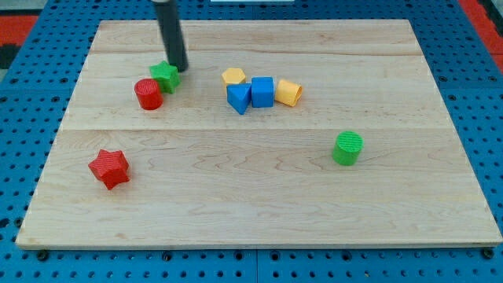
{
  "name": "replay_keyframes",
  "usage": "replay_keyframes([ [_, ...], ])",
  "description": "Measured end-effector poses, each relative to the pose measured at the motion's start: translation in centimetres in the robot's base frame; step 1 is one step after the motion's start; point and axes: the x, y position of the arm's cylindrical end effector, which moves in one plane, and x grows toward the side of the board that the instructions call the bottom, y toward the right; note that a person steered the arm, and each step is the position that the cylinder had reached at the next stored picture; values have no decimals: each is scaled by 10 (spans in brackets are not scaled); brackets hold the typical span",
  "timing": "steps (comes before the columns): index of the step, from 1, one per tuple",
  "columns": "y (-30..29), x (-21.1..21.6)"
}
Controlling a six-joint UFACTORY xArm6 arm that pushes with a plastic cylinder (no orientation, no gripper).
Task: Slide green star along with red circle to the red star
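In the camera view, a pale wooden desk [259,189] lies on a blue pegboard [23,118]. The dark rod [170,31] comes down from the view's top, and my tip [180,68] sits at the upper-right edge of the green star [165,76], touching it or just short of touching — I cannot tell which. There is no pincer on this arm, only the rod, so nothing is open, closed or gripped.

The green star lies in the upper-left part of the desk. The red circle [148,93] stands just below and to the left of it, and the two look to be in contact at their near edges. The red star [109,168] lies well apart from both, lower and further toward the view's left, near the desk's left edge.

To the right of my tip sits a tight cluster: a yellow block [233,76] of unclear shape at the top left, a blue block [238,97] with a pointed lower end below it, a blue cube [262,91] pressed against that one's right side, and a yellow cylinder [288,92] lying on its side just right of the cube.

A green cylinder [347,148] stands upright alone in the right half of the desk — well apart from everything else.
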Motion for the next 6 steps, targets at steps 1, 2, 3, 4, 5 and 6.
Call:
replay_keyframes([
  [1, -10, 30],
  [2, -18, 4],
  [3, -46, -18],
  [4, -66, 33],
  [5, -83, 68],
  [6, -86, 109],
])
